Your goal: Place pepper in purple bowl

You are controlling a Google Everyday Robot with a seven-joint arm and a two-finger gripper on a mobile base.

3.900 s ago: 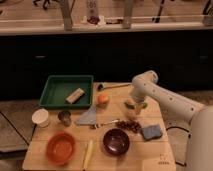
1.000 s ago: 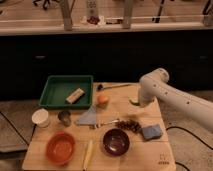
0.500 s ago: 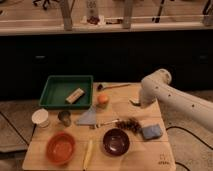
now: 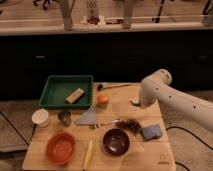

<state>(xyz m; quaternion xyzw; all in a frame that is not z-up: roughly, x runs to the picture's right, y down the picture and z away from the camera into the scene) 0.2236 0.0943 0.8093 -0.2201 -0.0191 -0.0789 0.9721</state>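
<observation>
Wooden table [image 4: 150,156] noted: green tray [image 4: 48,93] holding a tan block [image 4: 75,95]; purple bowl [image 4: 116,142] and orange-red bowl [image 4: 61,148] empty. Pepper [image 4: 132,102] seen as small dark curved sliver at gripper [image 4: 136,103], right of orange fruit [image 4: 102,99]; grasp could not be told.

Single camera, high vantage, pitched down obliquely. Faces across wooden table [image 4: 150,156] from its near edge toward counter [image 4: 150,27] along top of frame. Mid distance: whole tabletop fits in lower half. Arm [image 4: 186,102] enters from right edge; gripper [image 4: 136,103] right of centre, over table's far right part.
</observation>
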